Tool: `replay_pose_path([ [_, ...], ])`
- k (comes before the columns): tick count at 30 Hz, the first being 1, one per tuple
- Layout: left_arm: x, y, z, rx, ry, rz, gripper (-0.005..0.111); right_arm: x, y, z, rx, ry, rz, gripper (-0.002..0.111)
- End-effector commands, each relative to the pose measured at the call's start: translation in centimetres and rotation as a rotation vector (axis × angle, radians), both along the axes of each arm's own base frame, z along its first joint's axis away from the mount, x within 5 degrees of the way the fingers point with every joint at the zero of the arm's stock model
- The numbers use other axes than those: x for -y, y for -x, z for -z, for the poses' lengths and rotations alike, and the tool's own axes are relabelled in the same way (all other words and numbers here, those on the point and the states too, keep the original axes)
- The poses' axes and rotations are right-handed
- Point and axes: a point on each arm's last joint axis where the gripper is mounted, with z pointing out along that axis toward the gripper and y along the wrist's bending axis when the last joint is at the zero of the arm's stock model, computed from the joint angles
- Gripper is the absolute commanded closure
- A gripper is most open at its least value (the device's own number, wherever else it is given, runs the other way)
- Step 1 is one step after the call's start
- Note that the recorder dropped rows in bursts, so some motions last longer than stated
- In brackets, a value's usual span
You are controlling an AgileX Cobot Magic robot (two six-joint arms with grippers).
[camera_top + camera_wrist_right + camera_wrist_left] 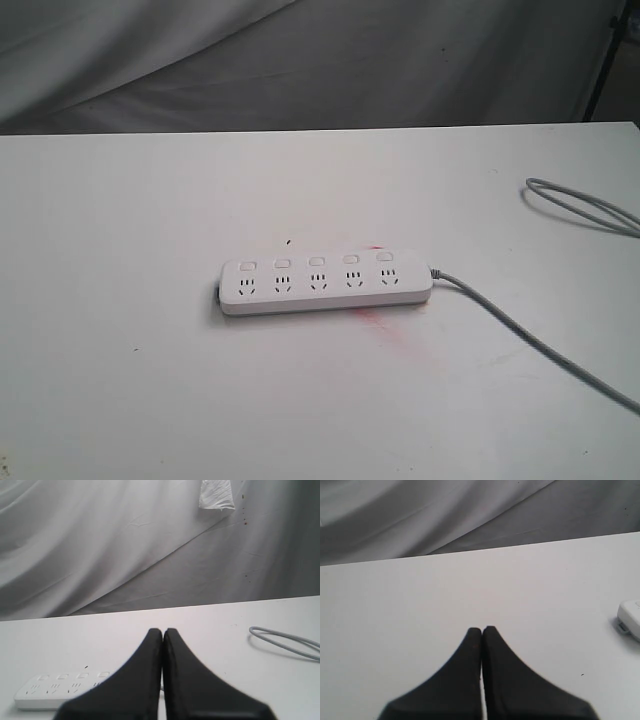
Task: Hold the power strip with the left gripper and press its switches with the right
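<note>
White table [140, 400] w/ faint red smear [390, 325]; grey draped cloth [330, 60] behind, far side. Mid-table the power strip [326, 285] lies flat, grey cord [540, 335] trailing right. Both left gripper [482, 630] & right gripper [162, 631] have jaws pressed together, apart from the strip.

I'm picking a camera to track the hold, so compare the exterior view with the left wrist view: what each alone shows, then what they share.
Exterior only: the whole power strip, all five switches, its grey cord and a reddish smear on the table; no gripper. Left wrist only: the left gripper, shut and holding nothing. Both: the white table, the grey cloth behind, and the strip, though the wrist view catches just one end.
</note>
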Motion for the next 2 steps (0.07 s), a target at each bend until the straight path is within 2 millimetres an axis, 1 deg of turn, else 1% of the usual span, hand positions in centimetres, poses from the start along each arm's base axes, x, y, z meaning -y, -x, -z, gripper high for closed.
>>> replay_pose_path([
  [1, -0.03, 0.03, 0.11, 0.005, 0.005, -0.004, 0.106, 0.04, 0.04, 0.12, -0.001, -0.006, 0.006, 0.108],
  [2, -0.03, 0.03, 0.11, 0.005, 0.005, -0.004, 0.106, 0.04, 0.04, 0.12, -0.001, -0.006, 0.006, 0.108],
])
